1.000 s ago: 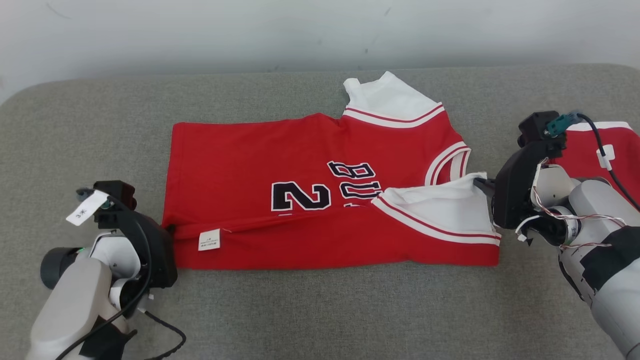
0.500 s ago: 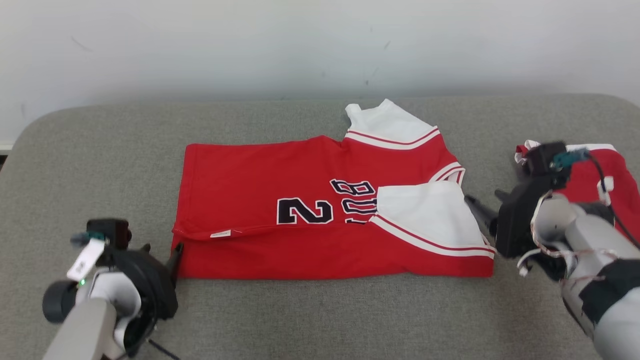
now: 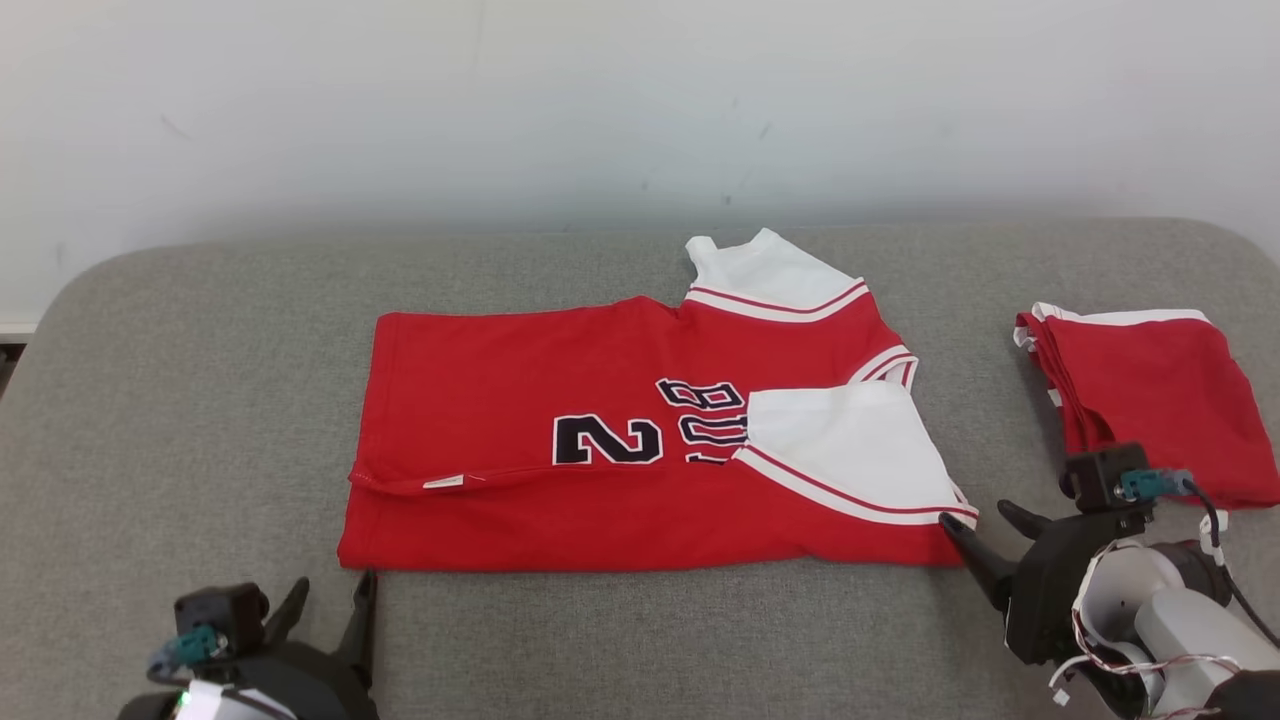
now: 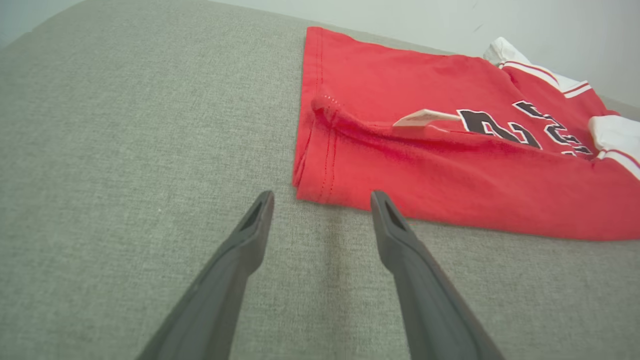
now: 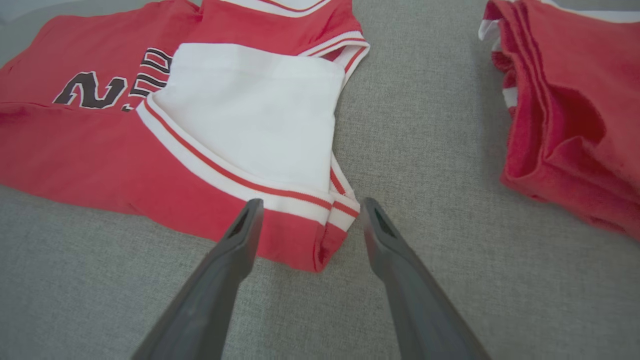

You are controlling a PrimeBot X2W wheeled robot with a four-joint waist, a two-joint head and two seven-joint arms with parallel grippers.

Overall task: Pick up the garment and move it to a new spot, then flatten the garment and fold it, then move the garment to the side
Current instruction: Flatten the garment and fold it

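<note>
At near corners, likely best holds on the limp, light garment [image 3: 600, 400], left pincer [image 3: 334, 582] and right pincer [image 3: 975, 514] are gaping empty.

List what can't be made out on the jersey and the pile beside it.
- Jersey lettering, head view: its end is hidden under the folded white sleeve.
- Label, head view: seen edge-on, print too small to read.
- Folded red pile, right wrist view: cut off by the right and top edges.

Your left gripper [image 3: 335, 585] sits at the near left, jaws spread wide and empty; your right gripper [image 3: 975, 515], near right, gapes likewise.
</note>
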